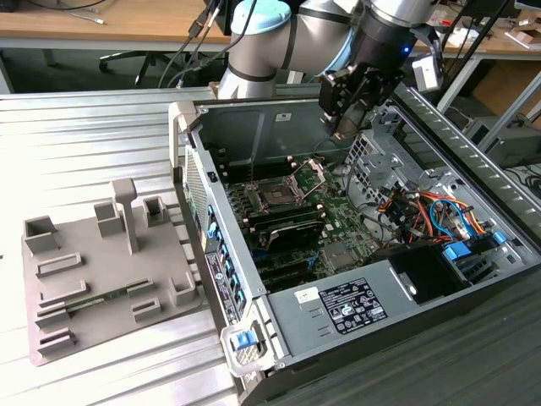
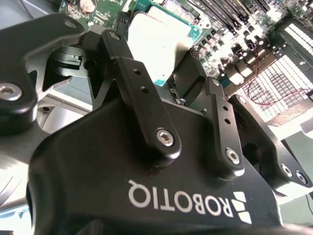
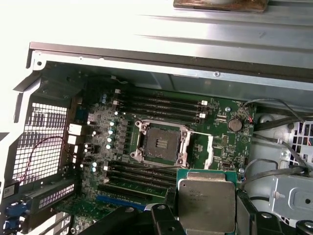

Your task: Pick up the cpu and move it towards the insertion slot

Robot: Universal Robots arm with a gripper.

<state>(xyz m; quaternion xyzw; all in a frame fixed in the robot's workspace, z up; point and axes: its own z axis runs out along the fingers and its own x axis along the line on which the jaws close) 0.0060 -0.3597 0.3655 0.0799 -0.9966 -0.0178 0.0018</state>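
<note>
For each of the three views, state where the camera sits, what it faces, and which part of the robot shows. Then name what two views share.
Exterior view: off the arm, above the open computer case; shows arm and gripper.
Second wrist view: behind the gripper, facing the held cpu.
First wrist view: looks down at the insertion slot; fingertips show.
Both wrist views share the cpu.

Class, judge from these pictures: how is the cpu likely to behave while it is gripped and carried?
The cpu looks flat, thin and rigid, so probably stiff and light. Its smooth metal face suggests it may slip between the fingers. Probably fragile: edge-held, likely harmed if dropped.
</note>
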